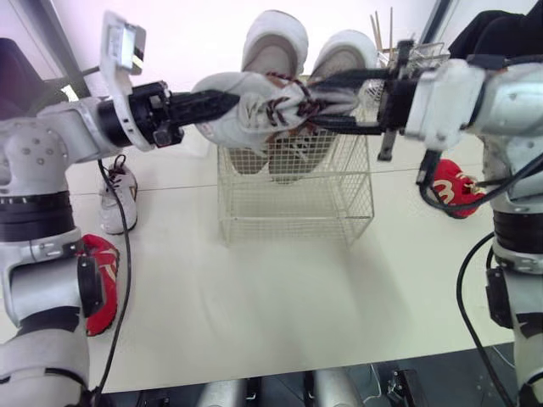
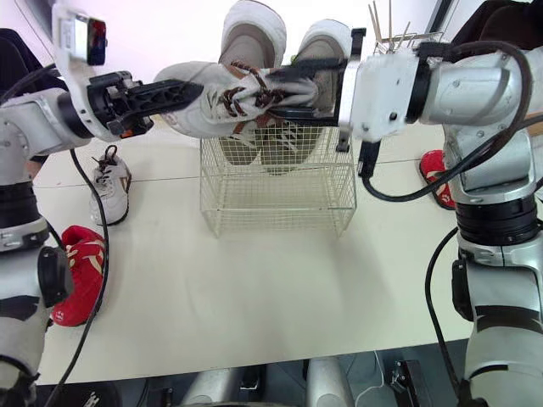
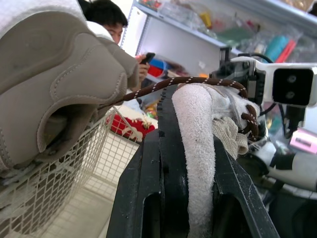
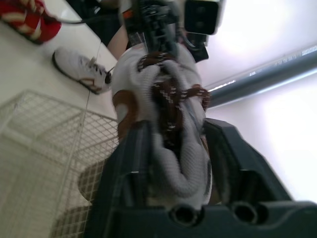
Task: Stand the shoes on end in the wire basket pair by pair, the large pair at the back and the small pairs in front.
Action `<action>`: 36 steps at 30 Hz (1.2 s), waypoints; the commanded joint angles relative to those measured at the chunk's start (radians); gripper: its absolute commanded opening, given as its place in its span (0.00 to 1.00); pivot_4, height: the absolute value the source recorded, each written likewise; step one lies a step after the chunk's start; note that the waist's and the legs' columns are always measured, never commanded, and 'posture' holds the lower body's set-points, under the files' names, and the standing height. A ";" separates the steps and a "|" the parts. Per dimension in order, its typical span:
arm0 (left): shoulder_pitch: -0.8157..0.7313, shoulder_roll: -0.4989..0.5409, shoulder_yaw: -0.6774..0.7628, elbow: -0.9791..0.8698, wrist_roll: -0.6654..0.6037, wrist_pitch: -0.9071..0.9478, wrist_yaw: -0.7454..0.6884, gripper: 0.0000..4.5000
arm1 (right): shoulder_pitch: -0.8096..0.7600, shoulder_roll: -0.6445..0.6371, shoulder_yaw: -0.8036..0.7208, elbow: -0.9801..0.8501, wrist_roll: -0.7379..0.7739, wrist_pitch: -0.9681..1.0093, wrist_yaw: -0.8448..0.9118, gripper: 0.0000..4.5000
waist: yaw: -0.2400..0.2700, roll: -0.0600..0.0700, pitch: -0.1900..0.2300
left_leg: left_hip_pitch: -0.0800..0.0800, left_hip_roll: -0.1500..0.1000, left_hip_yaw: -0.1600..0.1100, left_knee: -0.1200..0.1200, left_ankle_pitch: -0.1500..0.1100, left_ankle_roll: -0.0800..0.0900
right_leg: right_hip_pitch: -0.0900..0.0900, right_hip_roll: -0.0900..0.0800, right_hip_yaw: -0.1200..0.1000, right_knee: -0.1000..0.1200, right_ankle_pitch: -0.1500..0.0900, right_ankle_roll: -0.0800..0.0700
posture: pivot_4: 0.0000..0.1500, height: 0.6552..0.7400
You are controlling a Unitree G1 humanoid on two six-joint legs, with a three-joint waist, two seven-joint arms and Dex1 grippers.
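A small white shoe with brown laces (image 1: 263, 106) hangs above the wire basket (image 1: 293, 208), held from both sides. My left gripper (image 1: 222, 102) is shut on its toe end; in the left wrist view the fingers (image 3: 148, 188) clamp the white fabric (image 3: 198, 148). My right gripper (image 1: 327, 100) is shut on the heel end (image 4: 168, 119). A large beige pair (image 1: 276, 38) stands on end at the back of the basket. The matching small white shoe (image 1: 116, 197) lies on the table to the left.
A red shoe (image 1: 100, 280) lies at the table's left edge by my left arm, and another red shoe (image 1: 454, 188) lies right of the basket. Thin sticks (image 1: 382, 30) rise behind the basket. A person (image 3: 106, 15) stands in the background.
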 commanded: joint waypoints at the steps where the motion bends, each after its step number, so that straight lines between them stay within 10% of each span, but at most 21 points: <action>1: 0.007 -0.035 0.102 -0.043 -0.079 0.003 0.091 0.06 | 0.004 -0.046 -0.142 -0.075 0.227 0.347 -0.085 0.88 | 0.002 0.000 0.000 | 0.000 0.000 0.000 0.000 0.000 0.000 | 0.000 0.000 0.000 0.000 0.000 0.000 | 1.00 1.00; 7: 0.058 -0.131 0.180 -0.122 -0.165 -0.023 0.247 0.06 | 0.118 0.014 -0.444 -0.107 0.715 0.826 -0.429 0.99 | 0.012 0.000 0.000 | 0.000 0.000 -0.001 -0.001 -0.001 0.000 | 0.000 -0.001 0.000 -0.001 0.000 0.000 | 1.00 1.00; 15: 0.072 -0.258 0.179 -0.164 -0.219 -0.112 0.369 0.06 | 0.289 0.263 -0.445 -0.228 1.090 0.890 -0.812 0.99 | 0.015 0.000 0.000 | 0.000 0.000 -0.001 -0.001 0.000 0.000 | 0.000 0.000 0.001 0.000 0.000 0.000 | 1.00 1.00; 29: 0.135 -0.348 0.120 -0.229 -0.266 -0.189 0.472 0.06 | 0.131 0.415 -0.330 -0.168 1.095 0.729 -0.895 0.99 | 0.016 0.000 0.000 | 0.000 0.000 0.000 0.000 0.000 0.000 | 0.000 0.001 0.001 0.000 0.000 0.000 | 1.00 1.00; 36: 0.162 -0.356 0.112 -0.271 -0.325 -0.208 0.502 0.06 | 0.100 0.427 -0.297 -0.114 1.011 0.700 -0.885 0.40 | 0.015 0.000 0.000 | 0.000 0.000 0.000 0.000 0.000 0.000 | 0.000 0.001 0.001 0.000 0.000 0.000 | 1.00 1.00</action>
